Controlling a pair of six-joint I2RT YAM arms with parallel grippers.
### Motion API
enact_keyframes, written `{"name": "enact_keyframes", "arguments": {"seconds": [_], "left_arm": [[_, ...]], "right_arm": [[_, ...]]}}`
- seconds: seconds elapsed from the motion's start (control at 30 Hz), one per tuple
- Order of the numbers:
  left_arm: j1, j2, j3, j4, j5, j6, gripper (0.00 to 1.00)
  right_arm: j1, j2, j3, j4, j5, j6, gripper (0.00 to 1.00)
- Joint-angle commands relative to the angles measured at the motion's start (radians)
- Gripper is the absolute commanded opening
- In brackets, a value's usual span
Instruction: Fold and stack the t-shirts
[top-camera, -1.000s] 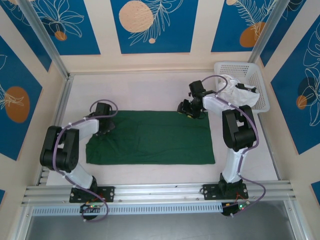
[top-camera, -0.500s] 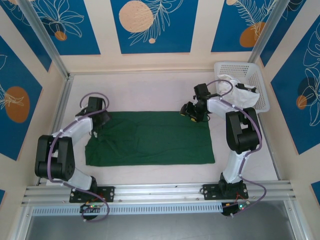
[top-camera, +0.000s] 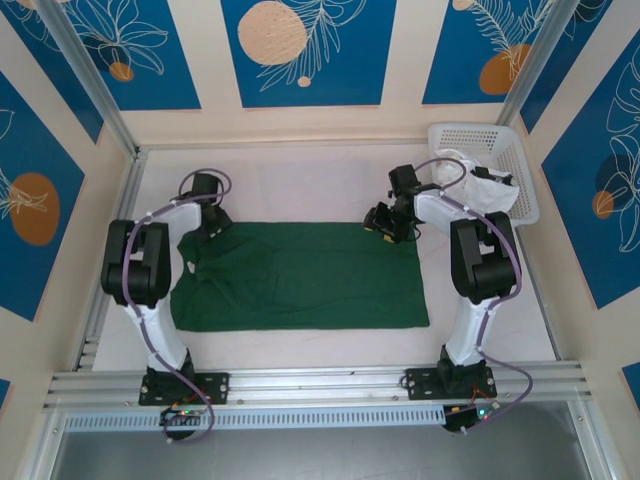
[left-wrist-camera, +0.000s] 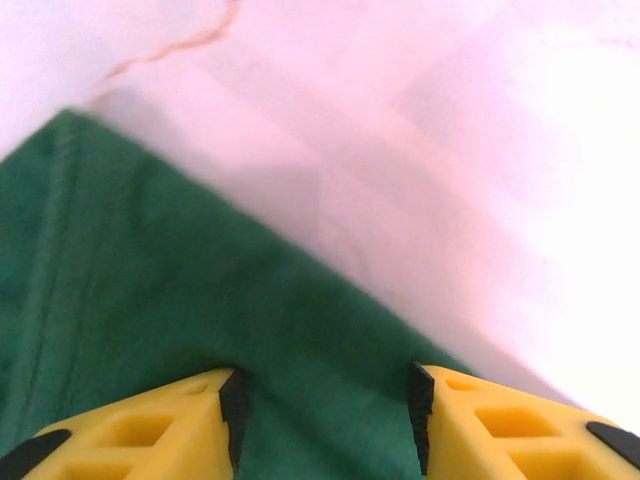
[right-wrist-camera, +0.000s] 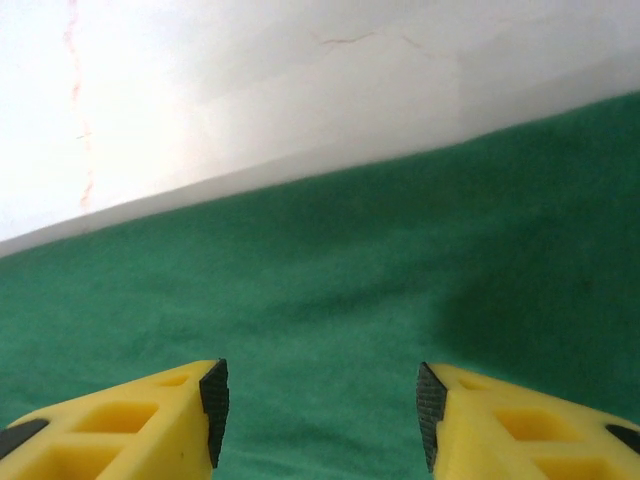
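Top external: the dark green t-shirt (top-camera: 300, 275) lies flat, with the left gripper (top-camera: 212, 226) at its far-left corner and the right gripper (top-camera: 380, 222) near its far-right corner, both about half open, gripping nothing.

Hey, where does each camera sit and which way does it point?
Top external: above and behind the arms, looking down on the table; both arms show.
Left wrist: on the left gripper, looking down at a green t-shirt corner; yellow fingers show.
Right wrist: on the right gripper, facing the green t-shirt edge; yellow fingers show.
Shared: all see the green t-shirt.
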Motion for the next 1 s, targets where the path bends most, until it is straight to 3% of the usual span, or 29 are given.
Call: {"name": "enact_keyframes", "arguments": {"seconds": [0.0, 0.23, 0.37, 0.5, 0.63, 0.8, 0.97], "left_arm": [[0.002, 0.109, 0.083, -0.083, 0.04, 0.03, 0.48], [-0.011, 0.3, 0.392, -0.152, 0.14, 0.046, 0.48], [-0.056, 0.46, 0.703, -0.252, 0.175, 0.089, 0.47], [-0.117, 0.643, 1.045, -0.337, 0.229, 0.132, 0.48], [-0.173, 0.776, 1.304, -0.363, 0.296, 0.143, 0.49], [-0.226, 0.766, 1.386, -0.318, 0.298, 0.151, 0.55], [-0.243, 0.617, 1.374, -0.39, 0.228, 0.195, 0.7]], "right_arm": [[0.001, 0.035, 0.008, -0.053, -0.001, 0.014, 0.54], [0.034, -0.03, -0.131, 0.022, -0.021, 0.064, 0.55], [0.072, -0.091, -0.226, 0.061, -0.031, 0.138, 0.56], [0.139, -0.212, -0.41, 0.192, -0.013, 0.315, 0.6], [0.222, -0.307, -0.505, 0.213, 0.064, 0.446, 0.61], [0.28, -0.471, -0.563, 0.154, 0.203, 0.539, 0.68], [0.247, -0.625, -0.547, 0.071, 0.278, 0.424, 0.73]]}}
